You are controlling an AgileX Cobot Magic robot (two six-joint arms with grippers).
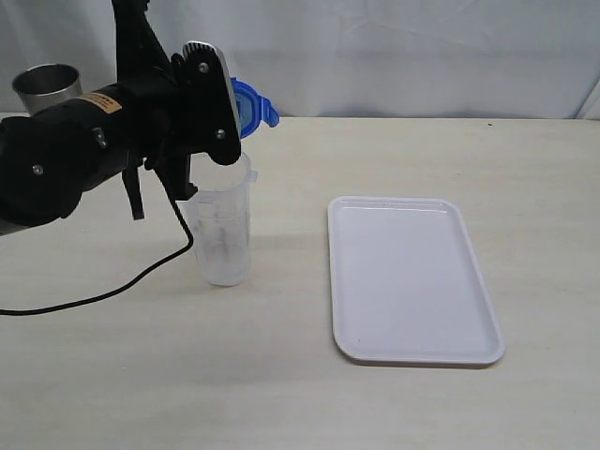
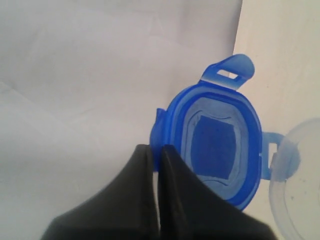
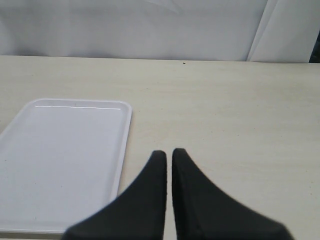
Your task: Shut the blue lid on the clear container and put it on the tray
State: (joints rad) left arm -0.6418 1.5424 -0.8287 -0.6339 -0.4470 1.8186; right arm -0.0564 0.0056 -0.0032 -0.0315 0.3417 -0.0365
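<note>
My left gripper point(image 2: 156, 150) is shut on one edge of the blue lid point(image 2: 220, 140), pinching a side flap. It holds the lid point(image 1: 251, 106) on edge in the air, just above and behind the open rim of the clear container point(image 1: 223, 234). The container stands upright on the table, and part of its rim point(image 2: 300, 185) shows beside the lid. The white tray point(image 1: 412, 281) lies flat to the container's right, with nothing on it. My right gripper point(image 3: 168, 154) is shut on nothing, well above the table beside the tray point(image 3: 60, 150). It is out of the exterior view.
A grey steel cup point(image 1: 47, 86) stands at the back left, behind the left arm. A black cable point(image 1: 122, 286) trails from that arm across the table to the container's left. A white backdrop point(image 1: 394, 56) closes off the far table edge.
</note>
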